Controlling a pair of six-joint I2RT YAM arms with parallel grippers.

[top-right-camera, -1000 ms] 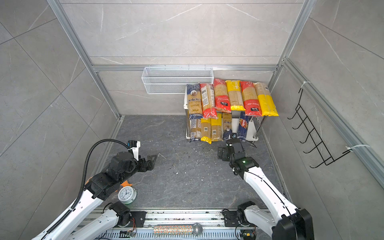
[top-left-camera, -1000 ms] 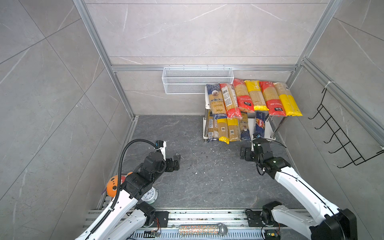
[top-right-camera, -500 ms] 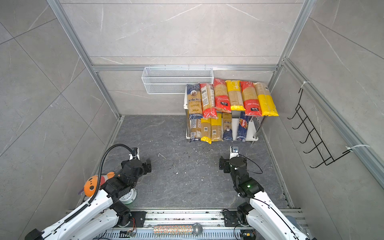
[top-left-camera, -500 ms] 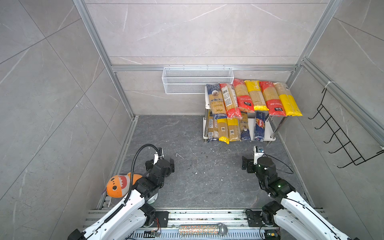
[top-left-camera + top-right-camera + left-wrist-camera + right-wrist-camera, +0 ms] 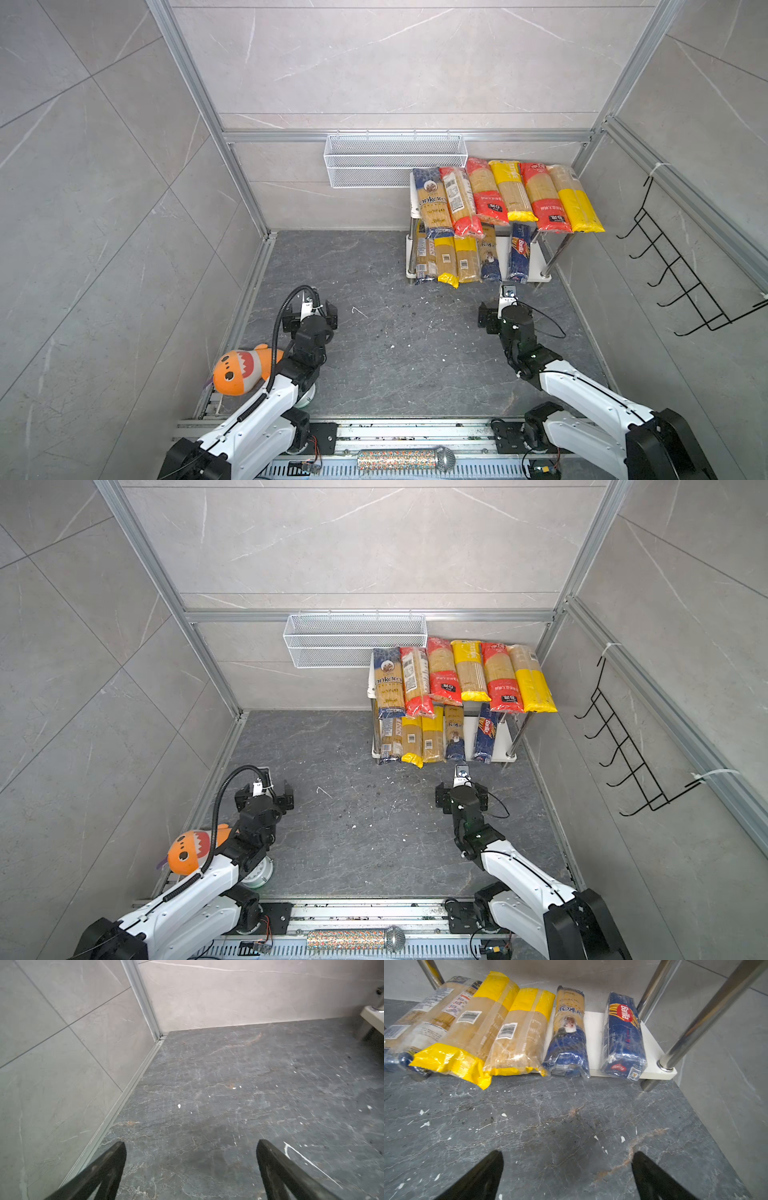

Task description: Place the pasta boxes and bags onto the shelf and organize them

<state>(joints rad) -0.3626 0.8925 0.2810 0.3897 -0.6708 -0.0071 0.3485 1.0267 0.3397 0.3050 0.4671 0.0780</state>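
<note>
long red, yellow, blue spaghetti packs (image 5: 505, 193) on the white two-tier shelf (image 5: 540, 261), upper right of frame
your left claw (image 5: 191, 1144) and right claw (image 5: 568, 1153) both released; empty

- White wire mesh basket (image 5: 395, 160) hung on the back wall, far ahead of the left gripper (image 5: 309, 309) and right gripper (image 5: 503, 309), roughly between them sideways.
- Black wire hook rack (image 5: 681, 270) sat on the side wall, well off to the right of the right gripper.
- Orange shark plush (image 5: 239, 370) lay behind and left of the left gripper, at the floor edge.
- Round white clock (image 5: 255, 875) sat behind the left gripper, mostly hidden.
- Glitter microphone (image 5: 405, 459) lay on the front rail, well behind both grippers, between them.
- Dark stone floor (image 5: 395, 353) lay under both grippers, with white flecks (image 5: 179, 1106) just ahead of the left one.
- Grey tile walls (image 5: 104, 187) stood all round.
</note>
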